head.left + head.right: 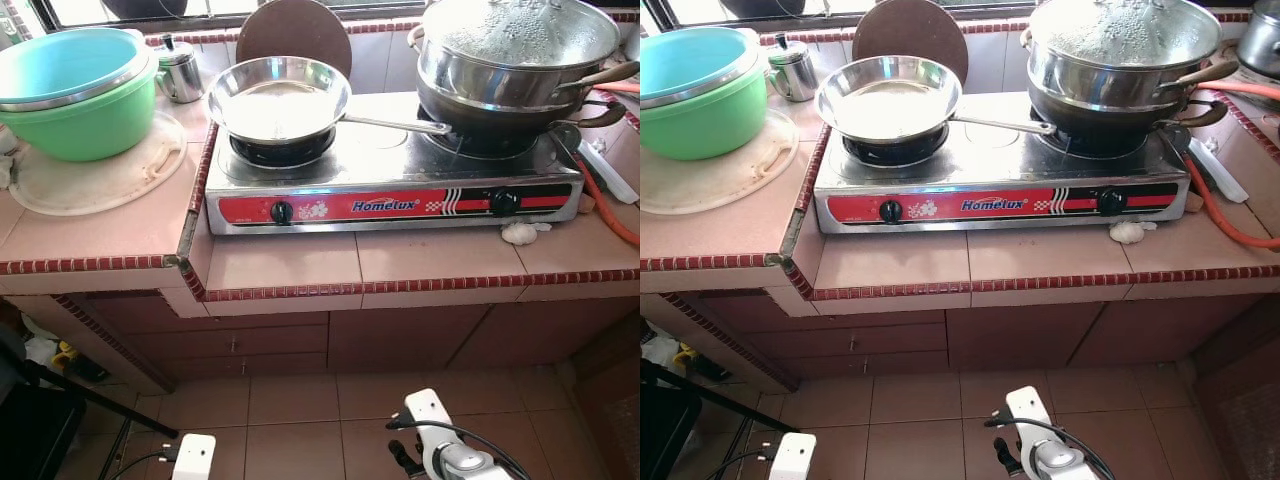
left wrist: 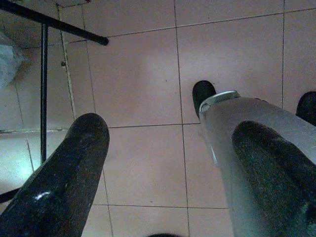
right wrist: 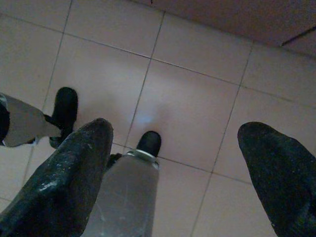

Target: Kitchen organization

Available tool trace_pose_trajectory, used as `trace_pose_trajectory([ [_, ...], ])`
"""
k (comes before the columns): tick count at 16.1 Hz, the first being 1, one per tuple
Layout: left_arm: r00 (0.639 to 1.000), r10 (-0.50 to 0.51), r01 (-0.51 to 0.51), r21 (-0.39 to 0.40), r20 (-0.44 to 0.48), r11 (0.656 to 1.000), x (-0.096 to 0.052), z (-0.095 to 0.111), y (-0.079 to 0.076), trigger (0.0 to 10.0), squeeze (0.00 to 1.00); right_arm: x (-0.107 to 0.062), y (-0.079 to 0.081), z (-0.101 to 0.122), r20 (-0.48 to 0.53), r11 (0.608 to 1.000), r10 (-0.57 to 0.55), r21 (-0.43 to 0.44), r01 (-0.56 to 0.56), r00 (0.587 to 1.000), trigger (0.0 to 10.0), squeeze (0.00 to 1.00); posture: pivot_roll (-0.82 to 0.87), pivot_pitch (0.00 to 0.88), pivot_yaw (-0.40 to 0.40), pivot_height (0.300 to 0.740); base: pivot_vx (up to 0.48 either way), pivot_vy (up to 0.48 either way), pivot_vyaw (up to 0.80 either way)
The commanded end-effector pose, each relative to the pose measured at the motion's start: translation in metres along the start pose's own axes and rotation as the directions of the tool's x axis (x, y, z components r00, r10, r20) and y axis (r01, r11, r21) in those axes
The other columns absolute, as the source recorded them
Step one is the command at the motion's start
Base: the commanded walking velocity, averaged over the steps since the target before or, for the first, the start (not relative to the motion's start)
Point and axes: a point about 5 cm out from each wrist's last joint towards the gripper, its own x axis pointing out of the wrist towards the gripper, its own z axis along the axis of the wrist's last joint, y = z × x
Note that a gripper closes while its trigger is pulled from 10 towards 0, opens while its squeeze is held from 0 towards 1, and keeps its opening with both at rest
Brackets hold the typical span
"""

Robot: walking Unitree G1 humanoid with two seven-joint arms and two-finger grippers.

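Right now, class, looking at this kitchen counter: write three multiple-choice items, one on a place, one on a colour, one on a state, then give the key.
1. Where does the steel frying pan sit?
A. on the stove's left burner
B. on the floor
C. inside the green basin

2. What colour is the stove's front panel?
A. blue
B. red
C. white

3. How are the left gripper's fingers?
A. shut on a pan
B. shut on a cloth
C. open, holding nothing

Key: 1 A, the pan rests over the left burner; 2 B, the panel is red; 3 C, floor tiles show between the spread fingers.
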Motion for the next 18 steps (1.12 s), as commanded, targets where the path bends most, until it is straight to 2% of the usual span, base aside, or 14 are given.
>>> trace_pose_trajectory([
  [1,1.000,0.004,-0.004,-0.006,-0.031,1.000,-0.0012,-0.0098,0.0042,10.0,0.00,-0.0004,0.0000,-0.0054,-0.019,0.999,-0.005,0.050,0.006,1.000,10.0,0.00,-0.09,0.102,0.042,0.740,0.000,0.000,0.00],
  [3,1.000,0.003,-0.003,-0.002,-0.031,1.000,-0.0012,-0.0099,0.0046,10.0,0.00,-0.0007,-0.0019,-0.0053,-0.018,0.998,-0.010,0.069,0.012,1.000,10.0,0.00,-0.09,0.101,0.047,0.740,0.000,0.000,0.00],
  [15,0.999,-0.003,0.004,0.016,-0.033,1.000,-0.0017,-0.0124,0.0056,10.0,0.00,0.0003,0.0009,-0.0001,-0.012,0.998,0.003,0.058,-0.002,1.000,10.0,0.00,-0.10,0.104,0.055,0.740,0.000,0.000,0.00],
  [18,1.000,0.010,-0.009,0.049,-0.021,0.999,-0.0014,-0.0099,0.0076,10.0,0.00,0.0005,0.0014,0.0005,-0.011,0.998,0.004,0.057,-0.003,1.000,10.0,0.00,-0.10,0.107,0.054,0.740,0.000,0.000,0.00],
])
